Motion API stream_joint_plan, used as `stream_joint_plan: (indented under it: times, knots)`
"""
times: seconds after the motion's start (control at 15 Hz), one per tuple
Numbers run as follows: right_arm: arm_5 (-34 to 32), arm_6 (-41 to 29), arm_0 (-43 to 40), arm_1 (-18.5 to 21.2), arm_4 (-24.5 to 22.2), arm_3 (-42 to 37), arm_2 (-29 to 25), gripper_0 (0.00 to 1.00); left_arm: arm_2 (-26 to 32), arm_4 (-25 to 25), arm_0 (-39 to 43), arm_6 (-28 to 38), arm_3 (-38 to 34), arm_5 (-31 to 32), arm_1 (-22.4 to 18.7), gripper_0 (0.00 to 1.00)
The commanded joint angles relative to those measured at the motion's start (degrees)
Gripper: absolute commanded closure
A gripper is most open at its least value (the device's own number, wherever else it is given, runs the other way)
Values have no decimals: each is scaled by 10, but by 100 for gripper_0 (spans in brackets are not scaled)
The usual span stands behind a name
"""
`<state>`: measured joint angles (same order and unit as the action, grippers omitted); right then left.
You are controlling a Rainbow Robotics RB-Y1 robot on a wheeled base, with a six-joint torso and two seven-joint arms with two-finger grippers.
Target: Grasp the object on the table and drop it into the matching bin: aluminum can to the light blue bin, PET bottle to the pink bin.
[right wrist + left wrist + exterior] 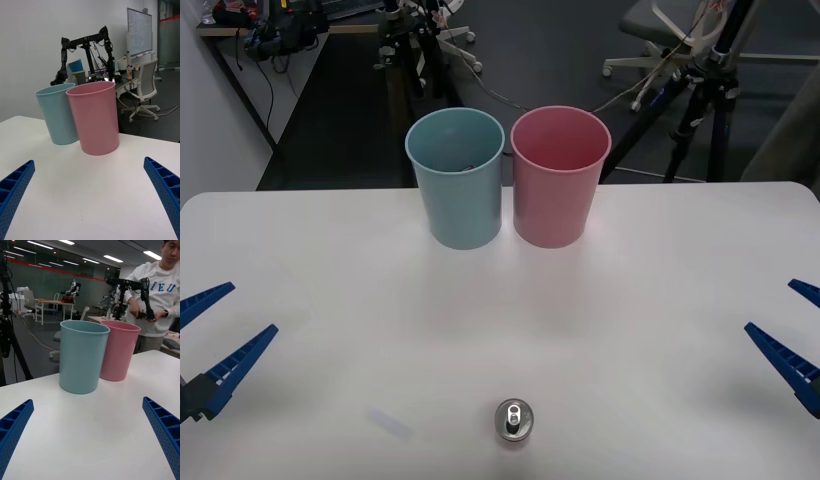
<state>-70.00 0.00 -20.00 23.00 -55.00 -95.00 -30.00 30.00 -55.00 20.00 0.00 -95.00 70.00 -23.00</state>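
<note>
Can (514, 420) stands upright on the worktop (660, 300), well short of the light blue bin (457, 180), ungrasped. My left pincer (208, 335) and right pincer (798, 330) flank it, both spread apart; grasp and drop remain.

The table (660, 300) has a smooth white top with a soft sheen; it catches pale reflections of the two bins standing near its far edge. The light blue bin (457, 180) and the pink bin (559, 177), side by side, look like moulded plastic, smooth-walled and semi-matt, with a faint gloss along their rims. Near the front edge the can (514, 420) shows a shiny bare-metal lid with a pull tab. At the left and right edges, the blue gripper fingers (235, 368) (783, 362) look like ribbed, matt plastic.
</note>
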Motion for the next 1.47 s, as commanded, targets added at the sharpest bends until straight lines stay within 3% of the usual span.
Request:
stream_joint_plan:
  times: [0.07,0.13,0.33,0.6,1.0,1.47]
  knots:
    - [0,0,0,0,0,0,0,0,0,0,0,0,0,0,0,0]
    - [-4,-1,-4,-31,-2,0,0,0,0,0,0,0,0,0,0,0]
    - [-15,3,-23,-31,7,-13,7,0,0,0,0,0,0,0,0,0]
    - [-81,33,-51,-28,-5,14,25,0,0,0,0,0,0,0,0,0]
    - [-153,191,-50,-28,-26,114,57,0,0,0,0,0,0,0,0,0]
    - [-139,330,-47,-29,-27,148,157,0,0,0,0,0,0,0,0,0]
